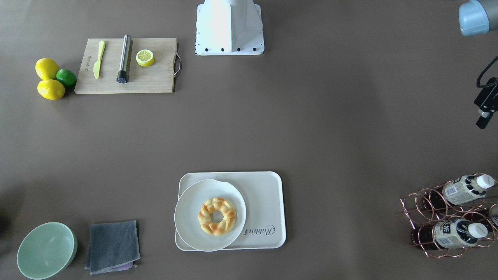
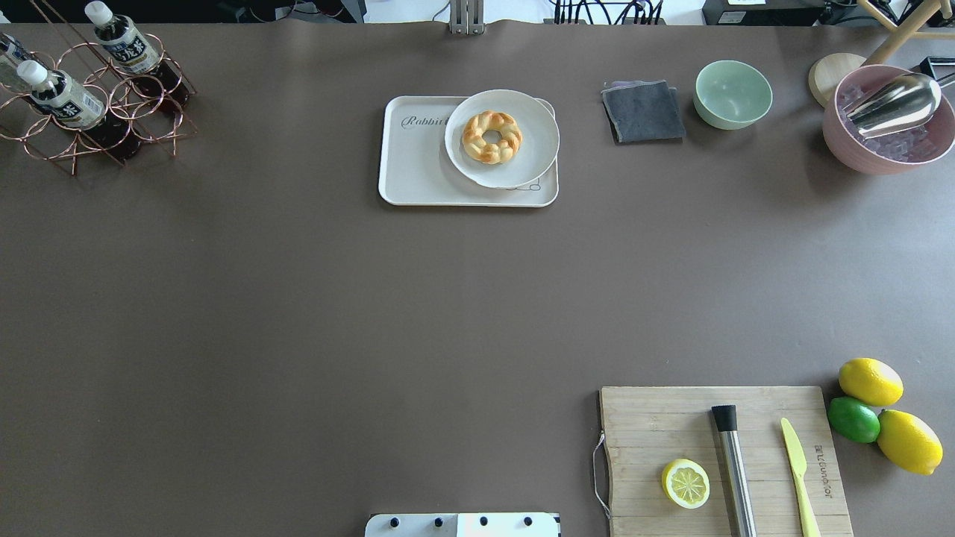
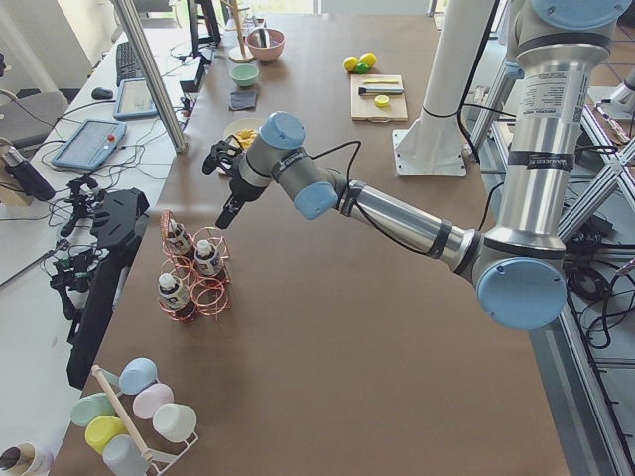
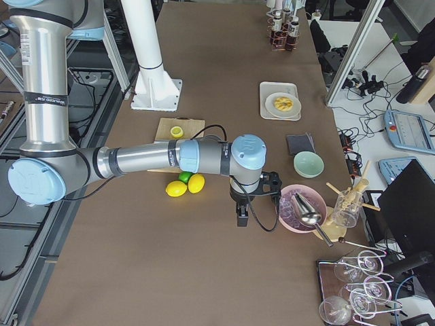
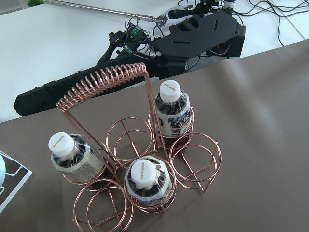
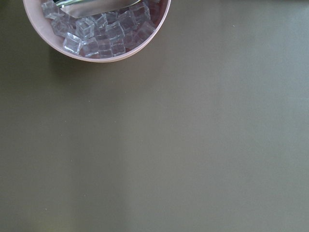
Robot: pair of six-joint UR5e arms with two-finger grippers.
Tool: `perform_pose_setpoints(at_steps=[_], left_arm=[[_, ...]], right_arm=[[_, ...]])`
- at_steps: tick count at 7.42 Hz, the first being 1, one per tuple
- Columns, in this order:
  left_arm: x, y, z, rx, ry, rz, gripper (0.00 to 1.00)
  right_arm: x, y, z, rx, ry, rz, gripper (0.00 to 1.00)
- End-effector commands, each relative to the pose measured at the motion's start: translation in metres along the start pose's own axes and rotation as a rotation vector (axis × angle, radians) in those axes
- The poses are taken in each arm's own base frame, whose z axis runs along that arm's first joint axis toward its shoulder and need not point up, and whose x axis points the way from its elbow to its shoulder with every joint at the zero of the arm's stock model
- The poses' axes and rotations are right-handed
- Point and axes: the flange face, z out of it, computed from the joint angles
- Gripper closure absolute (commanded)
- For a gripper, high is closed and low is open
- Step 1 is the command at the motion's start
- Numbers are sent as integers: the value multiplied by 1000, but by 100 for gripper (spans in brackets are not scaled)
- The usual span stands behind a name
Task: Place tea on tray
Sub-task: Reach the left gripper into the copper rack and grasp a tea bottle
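Note:
Three tea bottles [image 5: 171, 113] [image 5: 77, 157] [image 5: 147, 186] with white caps stand in a copper wire rack [image 5: 101, 79] at the table's far left corner [image 2: 63, 93]. The cream tray [image 2: 414, 164] with "Rabbit" script lies at the far middle [image 1: 264, 194]. It carries a round white plate [image 2: 533, 127] with a braided bread ring [image 2: 492, 136]. My left gripper [image 3: 224, 218] hangs above the rack, slightly to its robot side, apart from the bottles. It shows partly at the front view's right edge [image 1: 485, 112]; I cannot tell if it is open. My right gripper [image 4: 241, 219] hangs beside the pink bowl; I cannot tell its state.
A pink bowl [image 2: 835, 130] of ice cubes with a metal scoop, a green bowl [image 2: 733, 93] and a grey cloth [image 2: 643, 112] lie far right. A wooden board [image 2: 656, 418] holds a lemon half, steel muddler and yellow knife. Lemons and a lime [image 2: 854, 419] lie beside it.

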Motion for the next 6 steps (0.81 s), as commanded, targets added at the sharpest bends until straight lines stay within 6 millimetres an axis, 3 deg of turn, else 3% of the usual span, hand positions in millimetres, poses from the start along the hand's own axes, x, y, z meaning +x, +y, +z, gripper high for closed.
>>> perform_pose_setpoints(at_steps=[1,2,4,6], left_arm=[[14,1,52,79,-13,-145,2],[-5,20,75,121,-30,-153,2],[-35,40,105,163,-16,-193,2],[-41,44,108,220,-9,-209,2]], right_arm=[[3,0,3,-6,-1,6,0],[3,0,3,-6,-1,6,0],[4,1,5,-11,-1,10,0],[4,0,4,-9,-1,8,0]])
